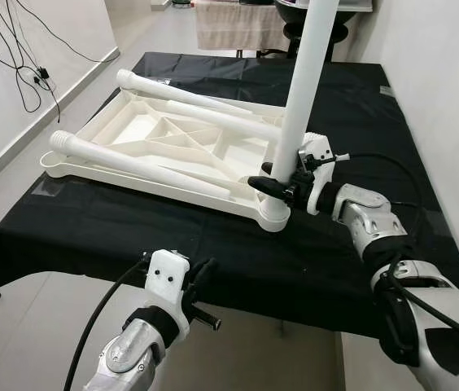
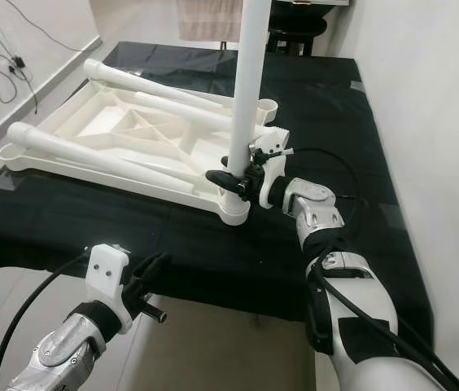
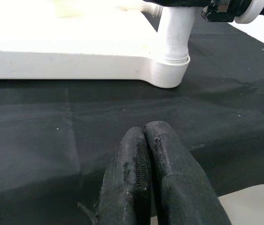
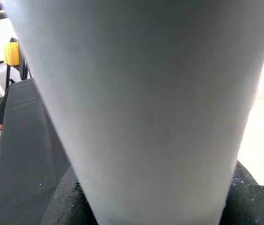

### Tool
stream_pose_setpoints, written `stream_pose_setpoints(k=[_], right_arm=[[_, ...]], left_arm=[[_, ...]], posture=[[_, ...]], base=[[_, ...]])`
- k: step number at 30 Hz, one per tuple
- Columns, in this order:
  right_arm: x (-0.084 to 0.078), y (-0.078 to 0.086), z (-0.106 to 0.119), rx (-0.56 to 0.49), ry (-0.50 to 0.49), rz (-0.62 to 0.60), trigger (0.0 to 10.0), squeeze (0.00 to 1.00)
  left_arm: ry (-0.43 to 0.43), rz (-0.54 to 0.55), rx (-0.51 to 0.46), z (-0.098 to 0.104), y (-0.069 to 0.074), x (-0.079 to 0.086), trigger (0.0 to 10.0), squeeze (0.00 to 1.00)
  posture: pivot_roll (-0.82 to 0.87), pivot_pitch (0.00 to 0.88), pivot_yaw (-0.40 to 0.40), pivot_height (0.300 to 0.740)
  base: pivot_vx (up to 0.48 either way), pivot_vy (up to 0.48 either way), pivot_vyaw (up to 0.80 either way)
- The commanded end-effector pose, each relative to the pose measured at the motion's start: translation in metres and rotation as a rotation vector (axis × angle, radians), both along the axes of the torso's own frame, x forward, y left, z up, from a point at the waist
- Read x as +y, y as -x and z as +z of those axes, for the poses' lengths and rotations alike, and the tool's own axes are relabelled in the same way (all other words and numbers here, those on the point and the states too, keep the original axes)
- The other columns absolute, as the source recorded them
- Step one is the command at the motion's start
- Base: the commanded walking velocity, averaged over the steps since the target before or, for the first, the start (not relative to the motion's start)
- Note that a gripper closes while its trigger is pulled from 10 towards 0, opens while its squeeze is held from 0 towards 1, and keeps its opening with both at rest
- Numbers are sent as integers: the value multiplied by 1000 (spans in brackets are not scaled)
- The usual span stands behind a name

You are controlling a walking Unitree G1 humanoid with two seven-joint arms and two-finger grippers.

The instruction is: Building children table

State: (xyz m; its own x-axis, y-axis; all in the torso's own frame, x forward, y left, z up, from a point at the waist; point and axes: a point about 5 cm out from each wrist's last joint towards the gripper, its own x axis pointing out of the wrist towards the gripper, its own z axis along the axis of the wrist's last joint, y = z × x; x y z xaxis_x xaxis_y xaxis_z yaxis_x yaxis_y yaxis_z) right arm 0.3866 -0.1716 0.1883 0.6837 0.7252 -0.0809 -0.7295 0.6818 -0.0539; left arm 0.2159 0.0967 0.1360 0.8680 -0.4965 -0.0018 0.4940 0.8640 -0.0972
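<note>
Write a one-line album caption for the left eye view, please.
Right gripper clamps an upright white leg in the upturned tabletop's corner socket; left gripper waits shut.

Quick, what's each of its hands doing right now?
Left gripper: closed, empty.
Right gripper: closed on the upright white table leg.

the upturned tabletop (image 1: pixel 172 147) and its upright leg (image 1: pixel 307 81) look like smooth, matt white plastic; the black cloth (image 1: pixel 132 236) beneath is matt, faintly creased; the left gripper's fingertips (image 3: pixel 141 173) look rough, rubbery.
</note>
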Motion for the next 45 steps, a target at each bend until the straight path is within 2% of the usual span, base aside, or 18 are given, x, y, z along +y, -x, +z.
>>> stream_pose_setpoints(k=[1,2,3,4,5,6,9,12,18,19,20,21,23,24,25,36,39,45], right_arm=[[-11,6,-28,80,62,-119,0,0],[-27,11,-46,79,55,-555,0,0],[-27,11,-46,79,55,-555,0,0],[-19,40,-70,147,73,-706,0,0],[-13,66,-81,195,71,-806,0,0],[-10,80,-83,210,68,-833,0,0],[-4,82,-82,209,66,-793,0,0],[-14,56,-71,145,81,-786,0,0],[-21,45,-71,127,104,-792,0,0],[-25,45,-70,127,137,-817,6784,0],[-25,45,-70,127,137,-817,6784,0],[-31,44,-66,123,151,-848,10000,0],[-34,44,-64,121,158,-872,10000,0],[-37,46,-58,114,172,-902,10000,957],[-38,47,-54,118,168,-902,10000,1000],[-56,43,-54,140,168,-911,10000,1000],[-63,53,-57,164,166,-916,10000,1000],[-51,74,-63,203,94,-753,10000,1000]], left_arm=[[3,-1,22,-2,3,1,10000,0],[2,-1,24,-3,4,2,10000,0],[2,-1,24,-3,4,2,10000,0],[1,-1,25,-3,3,2,10000,0],[-1,-1,26,-4,2,4,10000,0],[-8,-2,26,-5,1,4,10000,0],[-13,-2,26,-6,-1,4,10000,0],[1,-3,26,-8,-7,4,10000,0],[-3,10,16,-9,-14,4,10000,0],[-4,12,16,-10,-15,4,10000,0],[-4,12,16,-10,-15,4,10000,0],[-4,11,16,-10,-16,4,10000,0],[-4,9,17,-11,-17,4,10000,0],[-3,7,19,-11,-18,4,10000,0],[-2,4,20,-11,-18,4,10000,0],[3,-1,14,-14,-20,3,10000,0],[3,0,10,-14,-21,4,10000,0],[-3,-1,6,-13,-22,7,10000,0]], posture=[[41,163,2,740],[32,160,-19,740],[32,160,-19,740],[45,159,-19,740],[37,166,-9,740],[7,144,1,740],[7,144,1,740],[-6,117,-19,740],[-17,88,-21,740],[-20,79,-21,740],[-20,79,-21,740],[-24,73,-20,740],[-25,72,-20,740],[-29,66,-19,740],[-29,65,-18,740],[-41,58,-17,740],[-51,62,-11,740],[-79,68,4,740]], base=[[0,0,0],[0,0,0],[0,0,0],[0,0,0],[0,0,0],[0,0,0],[0,0,0],[0,0,0],[0,0,0],[0,0,0],[0,0,0],[0,0,0],[0,0,0],[0,0,0],[0,0,0],[0,0,0],[0,0,0],[0,0,0]])
